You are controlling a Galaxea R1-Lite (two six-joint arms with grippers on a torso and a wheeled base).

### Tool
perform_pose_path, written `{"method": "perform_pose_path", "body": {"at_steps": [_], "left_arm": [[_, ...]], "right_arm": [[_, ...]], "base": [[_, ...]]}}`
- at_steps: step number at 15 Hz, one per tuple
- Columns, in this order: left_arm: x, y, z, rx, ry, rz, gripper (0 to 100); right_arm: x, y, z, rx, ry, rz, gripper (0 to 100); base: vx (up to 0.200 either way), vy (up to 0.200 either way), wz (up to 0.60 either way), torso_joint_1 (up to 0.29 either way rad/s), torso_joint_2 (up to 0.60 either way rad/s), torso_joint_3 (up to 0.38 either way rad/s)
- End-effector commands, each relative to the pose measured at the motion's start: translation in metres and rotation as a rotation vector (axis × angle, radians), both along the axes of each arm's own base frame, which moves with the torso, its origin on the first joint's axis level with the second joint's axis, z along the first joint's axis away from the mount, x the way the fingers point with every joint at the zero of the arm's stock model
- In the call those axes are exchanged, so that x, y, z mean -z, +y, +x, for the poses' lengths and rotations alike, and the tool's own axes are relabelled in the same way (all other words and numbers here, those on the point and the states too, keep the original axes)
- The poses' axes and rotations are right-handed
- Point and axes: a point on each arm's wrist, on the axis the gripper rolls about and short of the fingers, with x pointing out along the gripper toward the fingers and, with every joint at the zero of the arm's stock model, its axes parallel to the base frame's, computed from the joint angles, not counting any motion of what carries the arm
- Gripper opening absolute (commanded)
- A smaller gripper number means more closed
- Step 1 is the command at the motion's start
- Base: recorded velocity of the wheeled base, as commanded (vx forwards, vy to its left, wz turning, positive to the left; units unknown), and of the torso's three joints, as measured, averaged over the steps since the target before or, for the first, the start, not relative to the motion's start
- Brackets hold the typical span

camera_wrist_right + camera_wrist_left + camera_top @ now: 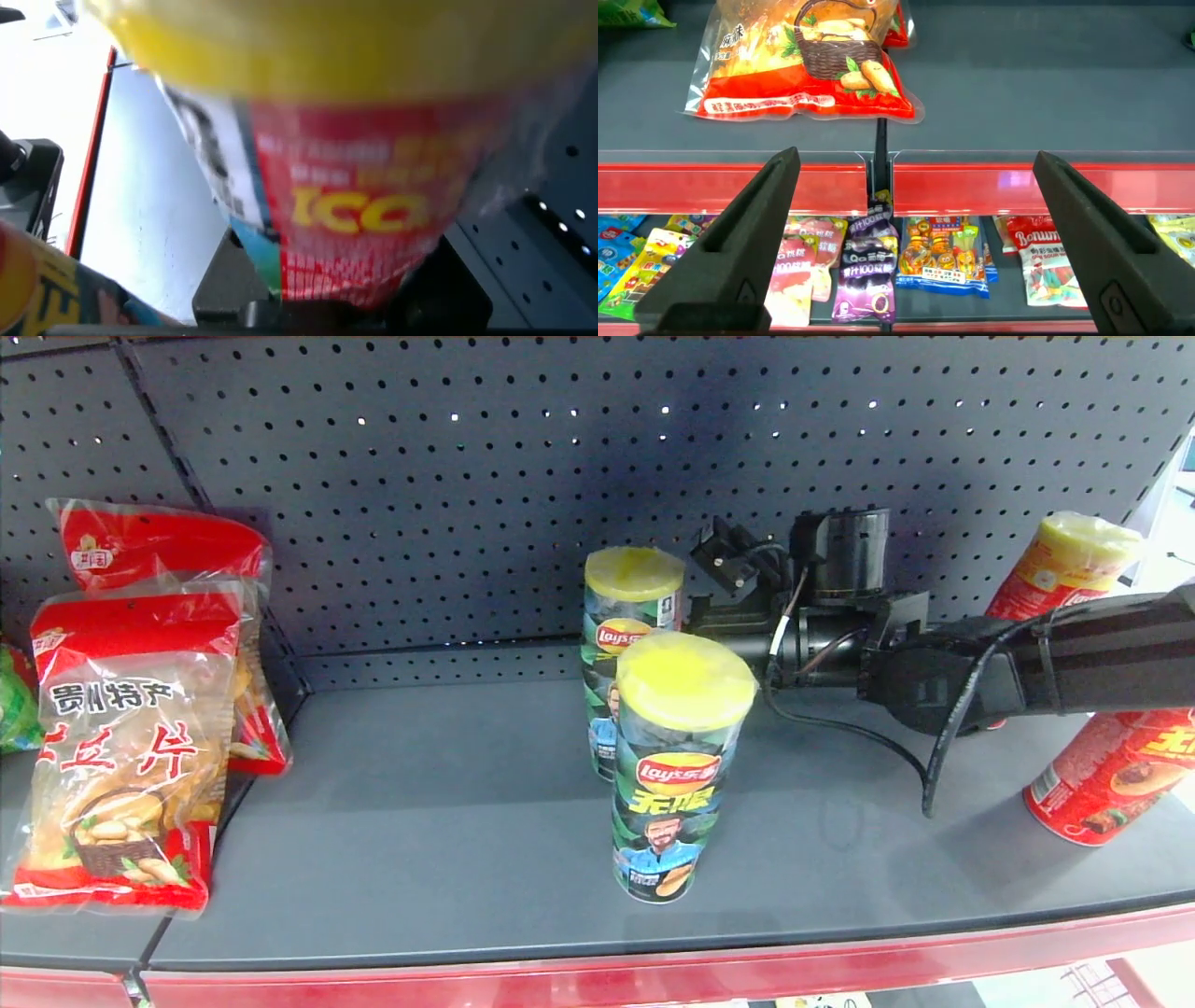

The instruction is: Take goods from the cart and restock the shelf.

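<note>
Shelf bay [420, 821] with pegboard back [467, 504] and red front lip [653, 975]; positions are given from the front green can [677, 775].

**Open room.** Left of the front green can the grey deck lies bare as far as the divider [266, 709]. A bare strip also runs before the can to the red front lip. To its right the deck is open at the front, while the right arm [1027, 663] and its hanging cable [896, 747] cross farther back.

**Counts.**
- Green cans, two: the front one, and a rear green can [625, 616] just behind it. Both stand upright under yellow lids.
- Red cans, two, both well to the right and tilted: a back red can [1060, 569] behind the arm, and a near red can [1111, 775] before it.
- Red snack bags, two, beyond the divider to the left: a forward bag [121, 747] and a rearward bag [159, 546] behind it.
- One green bag [11, 700], cut by the frame edge farther left.

**Fingers.**
- The right gripper [346, 289] lies just right of the rear green can. Its fingers [229, 280] are clenched on the can's upper body, one on each side.
- The left gripper [915, 159] hangs outside the shelf, facing the red front lip. Its fingers [757, 233] are released, spread wide, with nothing held or touched. Beyond them lie the forward bag and the coloured packets [952, 257] of a lower shelf.
</note>
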Motion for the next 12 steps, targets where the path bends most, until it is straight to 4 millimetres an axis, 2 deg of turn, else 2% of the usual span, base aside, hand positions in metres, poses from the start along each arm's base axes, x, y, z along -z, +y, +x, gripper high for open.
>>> {"method": "perform_pose_path", "body": {"at_steps": [1, 9, 12], "left_arm": [[0.0, 0.0, 0.0, 0.0, 0.002, -0.001, 100], [0.0, 0.0, 0.0, -0.001, 0.0, -0.001, 100], [0.0, 0.0, 0.0, 0.0, 0.002, -0.001, 100]], "right_arm": [[0.009, 0.001, 0.006, 0.004, 0.015, -0.012, 0], [-0.005, -0.008, 0.005, -0.001, -0.015, 0.011, 0], [-0.008, -0.013, 0.01, 0.002, -0.028, 0.019, 0]], "base": [[0.0, 0.0, 0.0, 0.0, 0.0, 0.0], [0.0, 0.0, 0.0, 0.0, 0.0, 0.0], [0.0, 0.0, 0.0, 0.0, 0.0, 0.0]]}}
